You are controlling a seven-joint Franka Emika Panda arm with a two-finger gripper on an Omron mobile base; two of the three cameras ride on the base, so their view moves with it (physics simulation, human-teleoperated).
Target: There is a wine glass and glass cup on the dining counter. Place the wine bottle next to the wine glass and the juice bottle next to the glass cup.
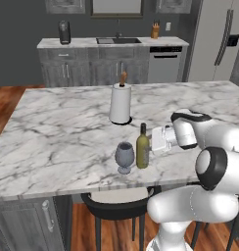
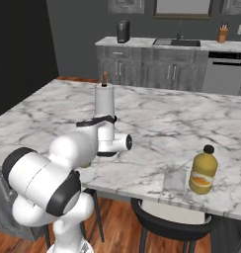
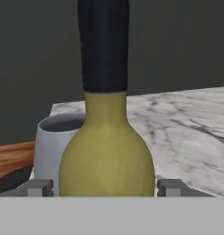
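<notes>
Wine bottle (image 1: 142,148) stands just beside the glass (image 1: 124,156), at its 3 o'clock, so that half looks done; gripper (image 3: 104,187) fingers (image 3: 38,187) sit apart around the bottle, apparently not clamped.

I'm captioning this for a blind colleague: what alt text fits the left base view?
On the dining counter, the slim wine bottle stands upright right beside the grey wine glass, with the robot's gripper at the bottle. A paper towel roll stands further back.

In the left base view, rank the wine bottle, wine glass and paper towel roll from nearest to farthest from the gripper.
1. wine bottle, right at the gripper.
2. wine glass, just beyond the bottle, on its left.
3. paper towel roll, farther back on the dining counter.
</notes>
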